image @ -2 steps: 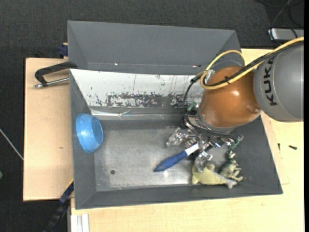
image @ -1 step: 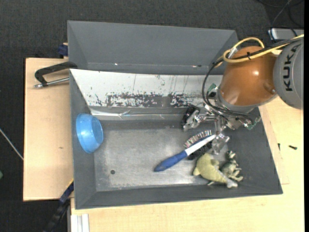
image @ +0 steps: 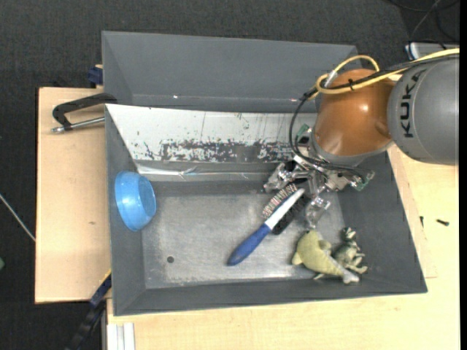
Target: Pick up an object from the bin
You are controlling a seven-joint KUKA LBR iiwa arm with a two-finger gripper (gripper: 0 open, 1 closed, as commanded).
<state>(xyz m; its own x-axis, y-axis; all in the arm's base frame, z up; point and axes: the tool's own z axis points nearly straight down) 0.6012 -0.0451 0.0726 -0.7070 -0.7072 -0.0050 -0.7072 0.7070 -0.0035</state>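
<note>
The gripper (image: 299, 193) holds its fingers apart astride the bristled head of the blue-handled plastic brush (image: 252, 245), so an end-heavy grasp there may let the handle swing and slip.

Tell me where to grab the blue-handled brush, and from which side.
I'd take the brush by its blue handle, from above, closing across its narrow width. It lies flat and diagonal, handle on bare floor, while its head sits under the hand.
</note>
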